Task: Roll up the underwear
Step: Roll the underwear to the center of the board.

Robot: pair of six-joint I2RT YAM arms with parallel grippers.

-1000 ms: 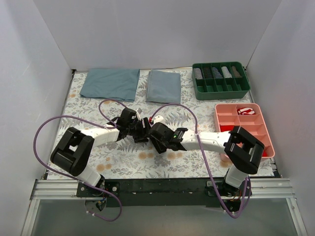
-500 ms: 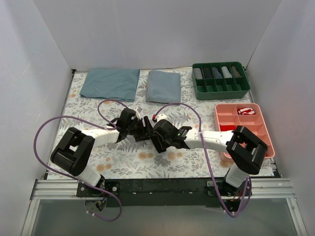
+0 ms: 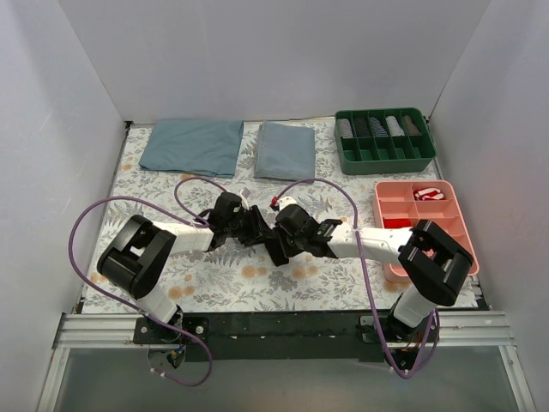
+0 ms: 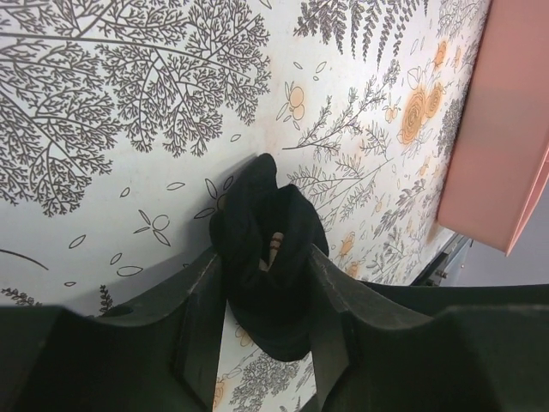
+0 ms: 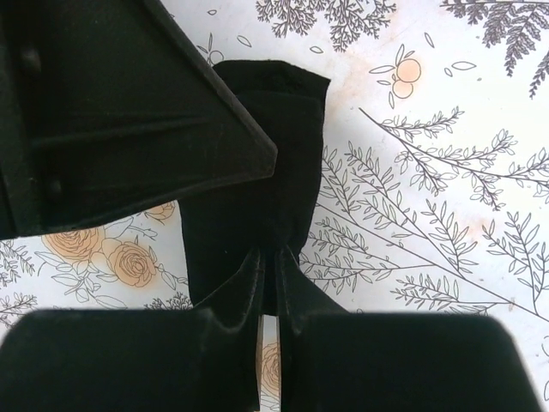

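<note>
Underwear [image 4: 266, 257] gripped — rolls [image 3: 429, 194] in pink tray [image 3: 390, 202]

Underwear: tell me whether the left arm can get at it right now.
Probably yes: the underwear sits bunched inside the left pincer, with nothing in the way. The right pincer pinches another edge, beside it rather than blocking.

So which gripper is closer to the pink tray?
Right. The right gripper pinches the underwear on the side towards the pink tray. The left gripper holds the same bundle from the far side, a little further away.
</note>
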